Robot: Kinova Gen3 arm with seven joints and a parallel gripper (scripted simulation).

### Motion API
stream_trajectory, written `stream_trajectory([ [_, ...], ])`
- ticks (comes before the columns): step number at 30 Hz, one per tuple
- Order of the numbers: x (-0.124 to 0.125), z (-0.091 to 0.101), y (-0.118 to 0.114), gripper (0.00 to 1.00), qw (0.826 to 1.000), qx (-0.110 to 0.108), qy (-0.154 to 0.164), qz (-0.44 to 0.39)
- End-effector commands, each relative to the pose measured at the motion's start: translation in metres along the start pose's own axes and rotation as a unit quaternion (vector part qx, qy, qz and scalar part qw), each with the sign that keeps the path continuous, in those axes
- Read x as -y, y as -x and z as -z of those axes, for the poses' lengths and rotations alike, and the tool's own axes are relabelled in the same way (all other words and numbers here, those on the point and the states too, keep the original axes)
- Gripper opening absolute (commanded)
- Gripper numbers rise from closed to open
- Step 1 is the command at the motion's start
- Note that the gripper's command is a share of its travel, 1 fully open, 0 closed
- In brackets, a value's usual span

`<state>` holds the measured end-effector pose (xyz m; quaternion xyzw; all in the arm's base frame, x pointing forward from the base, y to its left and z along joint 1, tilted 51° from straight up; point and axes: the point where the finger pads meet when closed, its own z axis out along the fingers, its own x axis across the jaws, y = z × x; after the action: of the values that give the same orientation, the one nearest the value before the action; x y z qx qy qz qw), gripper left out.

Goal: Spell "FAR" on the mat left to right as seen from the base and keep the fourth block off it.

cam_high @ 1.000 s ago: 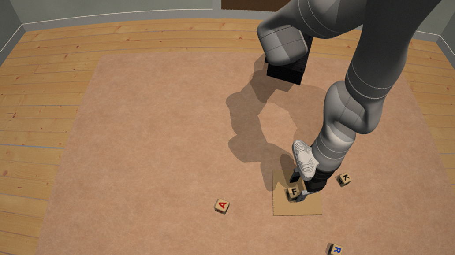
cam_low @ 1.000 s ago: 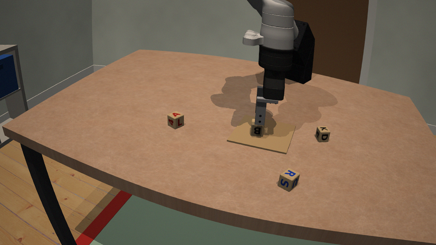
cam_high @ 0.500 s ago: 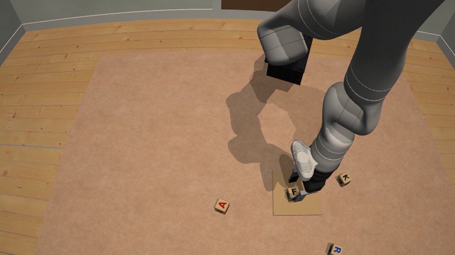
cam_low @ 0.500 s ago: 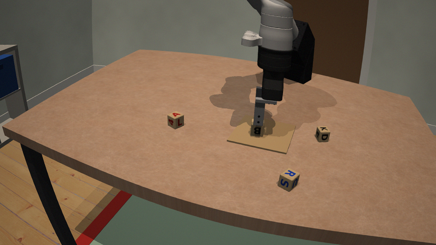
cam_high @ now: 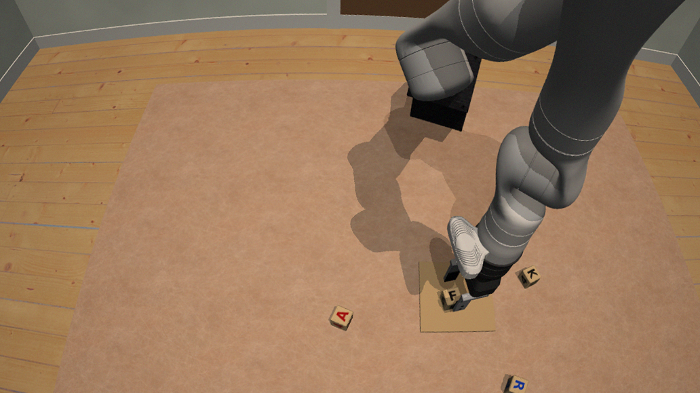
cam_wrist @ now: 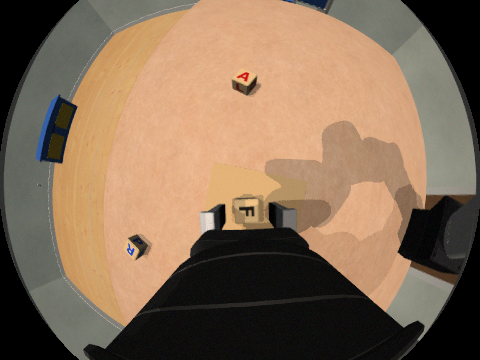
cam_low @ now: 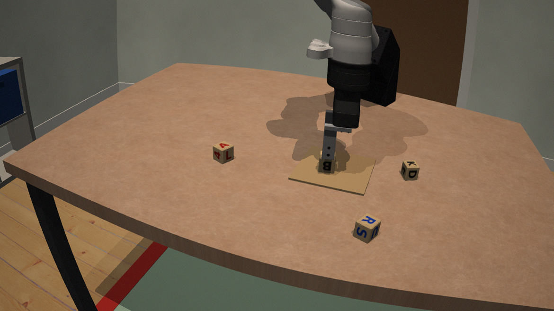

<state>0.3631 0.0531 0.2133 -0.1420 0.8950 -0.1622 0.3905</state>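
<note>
The two-finger gripper (cam_high: 456, 287) (cam_low: 328, 155) (cam_wrist: 247, 212) is standing apart around the wooden cube with black F (cam_high: 448, 299) (cam_low: 326, 166) (cam_wrist: 247, 210), which is resting on the tan square mat (cam_high: 431, 323) (cam_low: 353, 185) (cam_wrist: 220, 181), lower right of centre from above. Off-centre closing could be skewing the cube; low fingertips could be dragging the mat.

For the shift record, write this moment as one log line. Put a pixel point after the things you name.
gripper (cam_high: 456, 287) (cam_low: 329, 150) (cam_wrist: 247, 212): open | F block (cam_high: 450, 298) (cam_low: 326, 165) (cam_wrist: 247, 211): on mat (cam_high: 433, 322) (cam_low: 353, 184) (cam_wrist: 220, 181) | A (cam_high: 341, 317) (cam_low: 223, 152) (cam_wrist: 244, 81), R (cam_high: 516, 386) (cam_low: 366, 228) (cam_wrist: 136, 247), K (cam_high: 529, 276) (cam_low: 409, 170): off mat

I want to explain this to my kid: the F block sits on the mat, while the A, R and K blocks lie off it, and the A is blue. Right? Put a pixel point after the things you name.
Not quite: the A (cam_high: 341, 316) (cam_low: 223, 145) (cam_wrist: 244, 77) is red, as the top view shows. The rest holds.
</note>
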Motion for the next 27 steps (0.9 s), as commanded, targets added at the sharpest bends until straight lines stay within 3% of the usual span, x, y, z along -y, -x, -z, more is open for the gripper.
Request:
stream_trajectory([
  [1,-0.0001,0.0001,0.0,1.0,1.0,0.0,0.0,0.0],
  [27,0.0001,-0.0048,0.0005,1.0,1.0,0.0,0.0,0.0],
])
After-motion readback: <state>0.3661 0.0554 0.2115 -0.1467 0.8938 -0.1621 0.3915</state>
